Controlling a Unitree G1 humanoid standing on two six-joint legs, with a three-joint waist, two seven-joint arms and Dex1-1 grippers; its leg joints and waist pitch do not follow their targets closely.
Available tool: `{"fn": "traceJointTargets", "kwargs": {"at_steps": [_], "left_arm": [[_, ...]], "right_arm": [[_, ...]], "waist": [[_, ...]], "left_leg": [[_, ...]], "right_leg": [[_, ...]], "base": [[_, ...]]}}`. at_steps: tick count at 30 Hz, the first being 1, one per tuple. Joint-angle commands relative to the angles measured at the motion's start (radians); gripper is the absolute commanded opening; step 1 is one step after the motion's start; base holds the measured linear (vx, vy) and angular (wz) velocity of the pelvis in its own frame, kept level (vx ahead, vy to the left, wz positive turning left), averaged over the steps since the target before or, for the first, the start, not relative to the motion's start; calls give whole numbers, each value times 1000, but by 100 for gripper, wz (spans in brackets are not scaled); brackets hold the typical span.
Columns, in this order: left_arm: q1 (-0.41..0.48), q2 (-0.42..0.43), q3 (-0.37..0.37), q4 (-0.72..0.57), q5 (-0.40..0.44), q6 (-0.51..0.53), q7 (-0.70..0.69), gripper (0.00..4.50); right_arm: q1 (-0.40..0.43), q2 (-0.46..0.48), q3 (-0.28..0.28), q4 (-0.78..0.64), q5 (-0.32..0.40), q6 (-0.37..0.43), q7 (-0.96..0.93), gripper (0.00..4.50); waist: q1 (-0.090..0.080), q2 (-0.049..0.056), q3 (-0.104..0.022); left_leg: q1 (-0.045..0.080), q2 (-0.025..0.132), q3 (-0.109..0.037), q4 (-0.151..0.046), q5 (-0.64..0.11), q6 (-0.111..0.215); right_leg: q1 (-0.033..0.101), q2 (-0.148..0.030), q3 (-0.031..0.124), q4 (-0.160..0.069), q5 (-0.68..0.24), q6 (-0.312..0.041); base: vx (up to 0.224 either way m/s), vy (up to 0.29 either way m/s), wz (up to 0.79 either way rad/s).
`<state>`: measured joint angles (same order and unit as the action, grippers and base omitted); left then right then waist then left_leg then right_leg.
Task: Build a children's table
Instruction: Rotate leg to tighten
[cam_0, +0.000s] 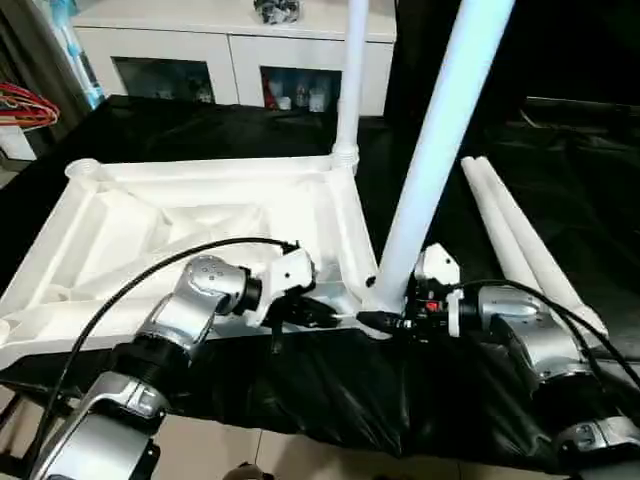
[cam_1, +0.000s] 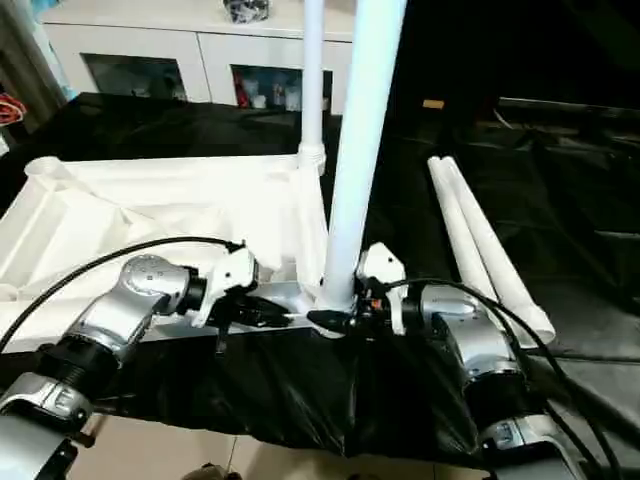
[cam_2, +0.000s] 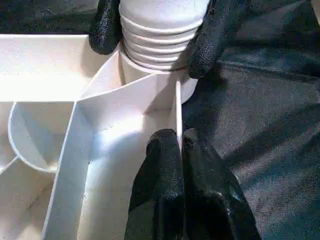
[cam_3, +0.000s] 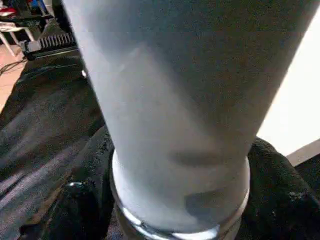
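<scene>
**Two legs standing in the upturned tabletop, both sets of fingers at the near corner**

The white tabletop (cam_0: 190, 215) lies upside down on a table draped in black cloth (cam_0: 560, 170), ribs and X-bracing facing up. Its near long edge runs close to the cloth's front edge, where the cloth drops toward the floor; bare cloth stretches to the right and behind. A white cabinet (cam_0: 225, 45) with glass-fronted compartments stands beyond the far side.

Four legs can be counted. One leg (cam_0: 350, 75) stands upright in the far right corner socket. A second leg (cam_0: 435, 150) stands in the near right corner socket, leaning slightly. Two spare legs (cam_0: 520, 235) lie side by side on the cloth to the right, well apart from the tabletop.

The right gripper (cam_0: 385, 322) is at the foot of the near leg, its fingers (cam_2: 215, 35) set on either side of the ribbed base just above the socket; they touch it in the left wrist view.

The left gripper (cam_2: 181, 150) is just beside that corner, its fingers (cam_2: 160, 185) closed together, pinching the thin edge wall of the tabletop.
</scene>
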<state>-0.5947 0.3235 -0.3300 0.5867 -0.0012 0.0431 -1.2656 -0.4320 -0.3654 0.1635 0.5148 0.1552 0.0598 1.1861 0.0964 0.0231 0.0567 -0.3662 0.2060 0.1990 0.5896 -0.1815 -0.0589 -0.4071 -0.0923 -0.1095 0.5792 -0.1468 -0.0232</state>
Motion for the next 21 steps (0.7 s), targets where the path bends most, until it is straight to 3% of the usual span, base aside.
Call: {"fn": "traceJointTargets", "kwargs": {"at_steps": [1,5,7,9,11,13,16,17,21], "left_arm": [[-7,-15,8,-38,-28,-12,4,0],[-17,-43,23,-21,-19,-3,59,0],[-34,-74,37,7,-5,1,135,0],[-51,-98,45,31,10,8,202,0],[-70,-124,50,55,28,22,273,0],[-96,-165,59,84,50,51,382,0],[-112,-191,70,104,59,66,456,0],[-135,-232,94,130,65,86,552,0],[-136,-248,93,127,64,84,542,0]], "right_arm": [[14,12,29,-11,6,23,24,284],[-4,46,2,32,-9,49,-81,280],[-33,89,-27,95,-36,41,-224,279],[-59,126,-54,153,-51,38,-349,279],[-84,163,-77,209,-62,32,-460,278],[-111,214,-99,269,-69,23,-582,278],[-129,242,-111,301,-69,16,-645,278],[-157,279,-122,345,-71,0,-710,278],[-172,297,-122,362,-70,-19,-709,278]], "waist": [[2,-7,-73],[-1,-7,-71],[-6,-6,-70],[-18,-8,-68],[-27,-9,-67],[-32,-7,-66],[-37,-5,-66],[-36,-3,-68],[-36,-7,-70]], "left_leg": [[13,35,-17,-69,-227,50],[12,35,-18,-71,-235,40],[16,32,-19,-71,-252,28],[10,29,-23,-73,-256,16],[19,25,-22,-71,-274,5],[23,24,-23,-69,-284,3],[21,24,-22,-70,-289,16],[19,24,-23,-69,-284,18],[15,24,-22,-69,-268,29]], "right_leg": [[52,-64,53,-64,-317,-190],[52,-65,52,-68,-341,-183],[49,-66,51,-73,-376,-175],[54,-65,49,-73,-397,-165],[45,-66,49,-82,-447,-152],[44,-67,46,-89,-474,-143],[43,-64,47,-92,-469,-137],[46,-64,46,-88,-454,-139],[48,-63,48,-84,-402,-155]], "base": [[0,0,0],[0,0,0],[0,0,0],[0,0,0],[0,0,0],[0,0,0],[0,0,0],[0,0,0],[0,0,0]]}}
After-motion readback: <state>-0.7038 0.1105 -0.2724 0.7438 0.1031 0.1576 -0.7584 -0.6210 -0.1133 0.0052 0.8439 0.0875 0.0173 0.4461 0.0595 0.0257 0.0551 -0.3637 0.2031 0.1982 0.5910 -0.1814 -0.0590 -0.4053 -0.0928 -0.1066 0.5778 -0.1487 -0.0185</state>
